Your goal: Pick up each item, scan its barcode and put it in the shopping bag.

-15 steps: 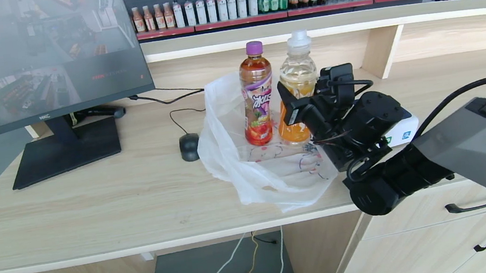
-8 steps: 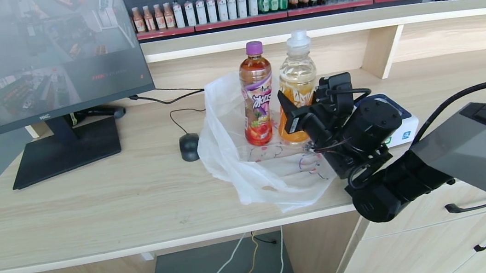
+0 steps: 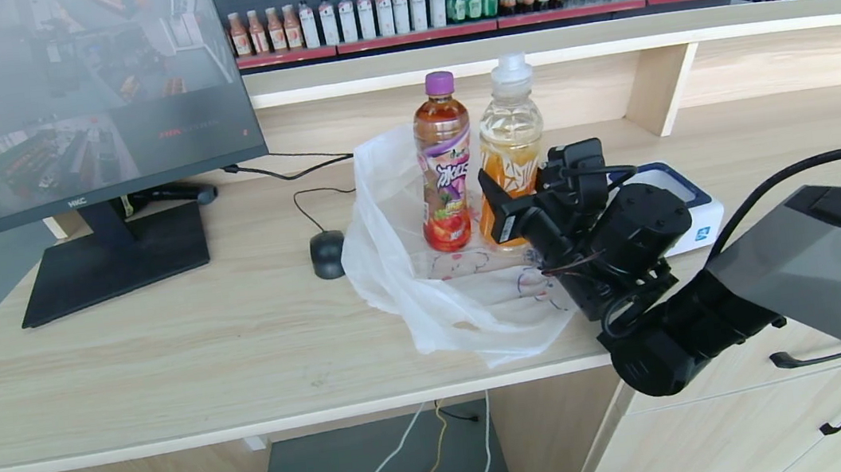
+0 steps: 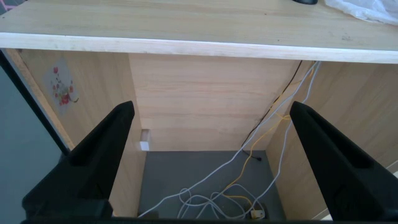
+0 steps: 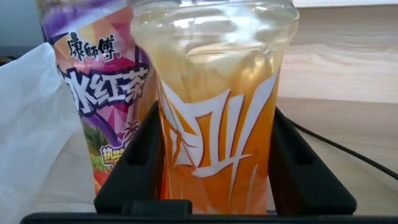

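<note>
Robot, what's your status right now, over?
Left gripper open, low by the counter front. Right gripper half open around orange bottle, standing on the shopping bag. Purple-capped bottle close beside.

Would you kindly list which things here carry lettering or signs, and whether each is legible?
Purple-capped bottle: large Chinese characters on label, legible.
Orange bottle: white stylised marks, cannot read.
Monitor: small logo on bezel; red screen text blurred.
White box: small icons, too small.

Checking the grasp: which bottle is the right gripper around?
The white-capped orange bottle sits inside the right gripper; the purple-capped bottle stands beside it, outside.
</note>
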Controlling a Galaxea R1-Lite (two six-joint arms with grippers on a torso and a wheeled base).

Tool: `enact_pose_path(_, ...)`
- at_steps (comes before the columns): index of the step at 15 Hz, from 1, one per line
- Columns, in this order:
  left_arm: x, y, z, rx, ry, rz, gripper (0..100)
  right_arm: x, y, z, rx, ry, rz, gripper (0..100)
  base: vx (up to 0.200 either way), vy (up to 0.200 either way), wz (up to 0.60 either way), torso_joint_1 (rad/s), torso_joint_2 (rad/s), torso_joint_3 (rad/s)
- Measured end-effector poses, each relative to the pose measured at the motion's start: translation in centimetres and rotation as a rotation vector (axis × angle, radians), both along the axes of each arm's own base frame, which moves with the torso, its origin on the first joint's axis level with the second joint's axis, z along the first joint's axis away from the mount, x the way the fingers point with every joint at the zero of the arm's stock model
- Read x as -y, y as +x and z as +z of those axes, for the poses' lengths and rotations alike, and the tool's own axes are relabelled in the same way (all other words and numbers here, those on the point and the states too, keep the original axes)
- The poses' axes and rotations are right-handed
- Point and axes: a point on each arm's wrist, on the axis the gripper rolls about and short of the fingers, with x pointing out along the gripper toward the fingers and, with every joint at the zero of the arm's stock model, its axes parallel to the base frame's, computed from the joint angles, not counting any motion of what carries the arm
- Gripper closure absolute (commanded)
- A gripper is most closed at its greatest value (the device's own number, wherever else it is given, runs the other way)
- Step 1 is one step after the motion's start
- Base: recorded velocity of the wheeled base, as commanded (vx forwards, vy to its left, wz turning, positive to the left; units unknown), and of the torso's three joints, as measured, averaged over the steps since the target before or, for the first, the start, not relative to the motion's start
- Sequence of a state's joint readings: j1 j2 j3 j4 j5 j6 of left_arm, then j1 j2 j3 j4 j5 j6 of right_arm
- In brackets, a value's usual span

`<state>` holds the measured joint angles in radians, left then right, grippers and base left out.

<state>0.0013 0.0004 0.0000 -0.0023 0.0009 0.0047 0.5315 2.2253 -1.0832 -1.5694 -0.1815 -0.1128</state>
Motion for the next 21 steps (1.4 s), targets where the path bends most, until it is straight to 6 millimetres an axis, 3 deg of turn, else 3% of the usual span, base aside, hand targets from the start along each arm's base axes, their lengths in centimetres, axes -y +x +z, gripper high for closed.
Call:
enact_pose_path(5, 0.0, 0.0, 0.0, 0.0, 0.0, 0.0, 0, 0.0, -0.2, -0.2, -0.016, 0.017, 0.009, 0, 0.0, 0.0, 0.0, 0.0, 0.0, 0.0)
enact_pose_path(11, 0.0, 0.0, 0.0, 0.0, 0.0, 0.0, 0, 1.0, -1.9, 1.2, -0.018, 0.02, 0.011, 0, 0.0, 0.0, 0.0, 0.0, 0.0, 0.0)
enact_pose_path(17, 0.0, 0.0, 0.0, 0.0, 0.0, 0.0, 0, 4.0, -7.4, 4.2, -0.02, 0.024, 0.015, 0, 0.0, 0.0, 0.0, 0.0, 0.0, 0.0)
enact_pose_path(21, 0.0, 0.0, 0.0, 0.0, 0.0, 0.0, 0, 8.9, -13.6, 4.0, -0.089, -0.014, -0.029, 0, 0.0, 0.0, 0.0, 0.0, 0.0, 0.0)
